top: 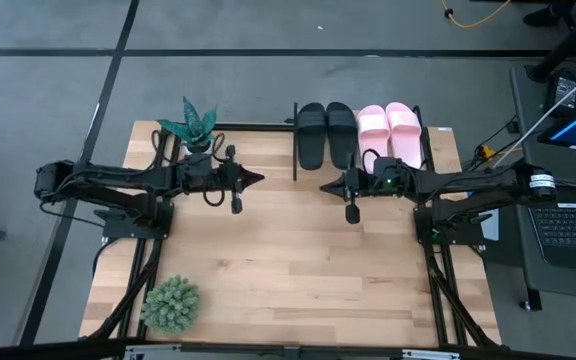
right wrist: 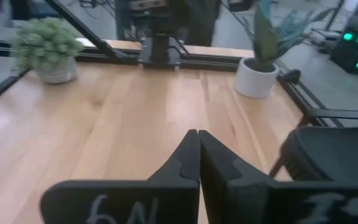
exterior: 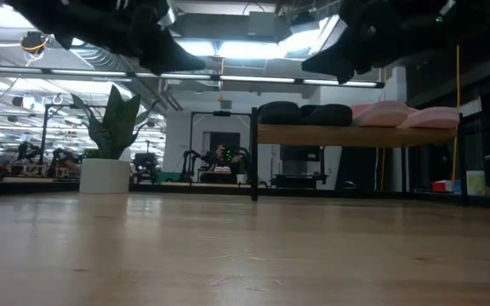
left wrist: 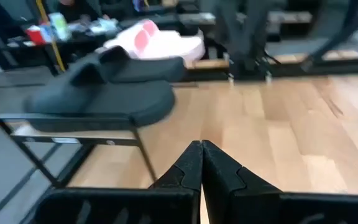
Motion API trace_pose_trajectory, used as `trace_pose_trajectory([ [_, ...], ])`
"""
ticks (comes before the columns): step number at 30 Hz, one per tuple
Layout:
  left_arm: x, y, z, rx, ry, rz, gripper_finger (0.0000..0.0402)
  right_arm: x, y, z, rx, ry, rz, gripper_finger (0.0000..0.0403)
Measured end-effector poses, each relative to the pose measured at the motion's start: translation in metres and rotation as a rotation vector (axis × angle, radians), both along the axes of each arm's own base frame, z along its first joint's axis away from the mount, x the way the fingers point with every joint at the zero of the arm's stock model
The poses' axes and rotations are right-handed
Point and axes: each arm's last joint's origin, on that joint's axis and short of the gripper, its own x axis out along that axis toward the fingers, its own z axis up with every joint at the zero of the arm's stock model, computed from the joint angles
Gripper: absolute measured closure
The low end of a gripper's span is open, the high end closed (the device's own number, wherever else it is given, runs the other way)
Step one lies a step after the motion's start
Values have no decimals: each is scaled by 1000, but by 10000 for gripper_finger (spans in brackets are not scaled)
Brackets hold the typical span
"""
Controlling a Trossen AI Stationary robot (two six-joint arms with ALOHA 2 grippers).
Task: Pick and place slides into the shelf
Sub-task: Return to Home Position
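The shelf [top: 360,158] stands at the table's far edge, a light-wood board on thin black posts. On it lie the black pair of slides [top: 325,132] and, to their right, the pale pink pair [top: 389,130], soles down; the low view shows the black pair [exterior: 304,114] and the pink pair [exterior: 407,115] on the raised board. My left gripper [top: 257,180] hovers left of the shelf, shut and empty, as the left wrist view [left wrist: 201,163] shows. My right gripper [top: 324,186] hovers just in front of the shelf, shut and empty, as the right wrist view [right wrist: 198,154] shows.
A potted spiky plant [top: 194,127] stands at the far left of the table, by the left arm. A round bushy green plant [top: 170,304] sits at the near left corner. Bare wood [top: 298,270] lies across the middle and near right. A laptop [top: 573,225] sits off the table's right.
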Motion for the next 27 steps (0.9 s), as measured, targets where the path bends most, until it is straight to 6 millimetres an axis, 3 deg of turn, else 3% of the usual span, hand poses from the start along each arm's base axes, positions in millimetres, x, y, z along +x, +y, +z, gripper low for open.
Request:
trace_pose_trajectory([
  [5, -20, 4, 3, 12, -82, 26, 401, -11, 2, -2, 4, -29, 25, 402],
  [11, -53, 3, 4, 21, -178, 11, 401, -22, 4, 12, -12, -100, 27, 400],
  [18, -86, 0, -13, -28, -272, 48, 401, -27, 8, 16, -36, -118, 139, 401],
  [27, -113, -8, -26, -14, -406, 47, 401, -27, 9, 16, -26, -119, 189, 401],
])
